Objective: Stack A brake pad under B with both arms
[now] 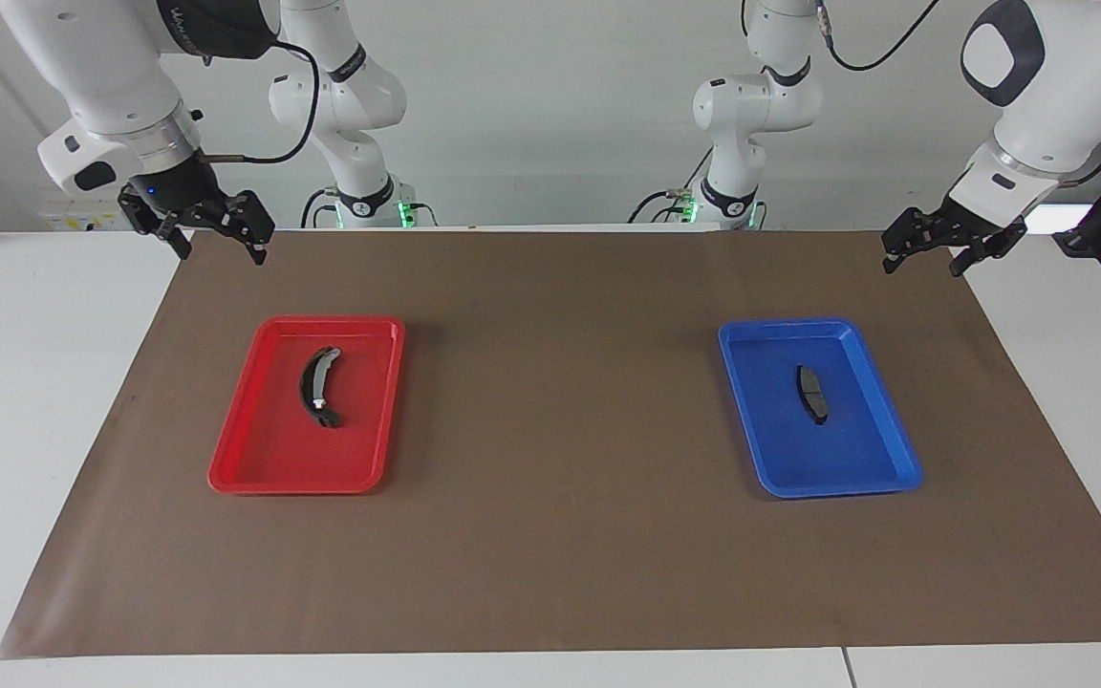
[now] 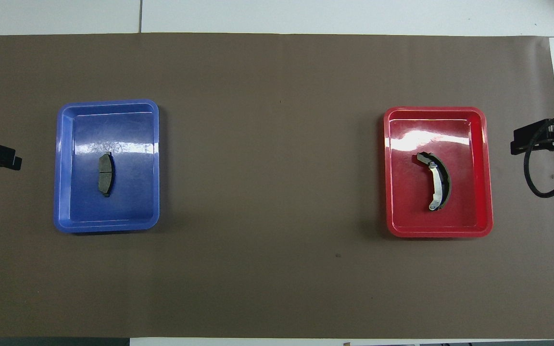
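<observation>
Black two-finger tooling hangs off both white Franka arms, each raised at its own end of the table. The right gripper [image 1: 221, 241] sits over the corner of the brown paper mat [image 1: 550, 535], at about 10 o'clock from the red tray [image 1: 226, 473] in the facing view, its fingers spread apart and gripping nothing. The left gripper [image 1: 923, 260] hangs over the mat's edge at about 1 o'clock from the blue tray [image 1: 895, 473], fingers likewise parted and empty.

B [image 1: 319, 386], the long black crescent with its silver-grey strip, lies flat in the red tray toward the right arm's end of the table, inside the rim and clear of the walls. At 3 o'clock from it, well apart, the A brake pad [image 1: 811, 394], short and plain dark grey, lies flat near the middle of the blue tray toward the left arm's end.

Both trays rest on the mat, which covers most of the white table [image 1: 34, 401]. A pale grey wall [image 1: 550, 115] rises at the robots' end, with dark cables trailing around the arm bases.
</observation>
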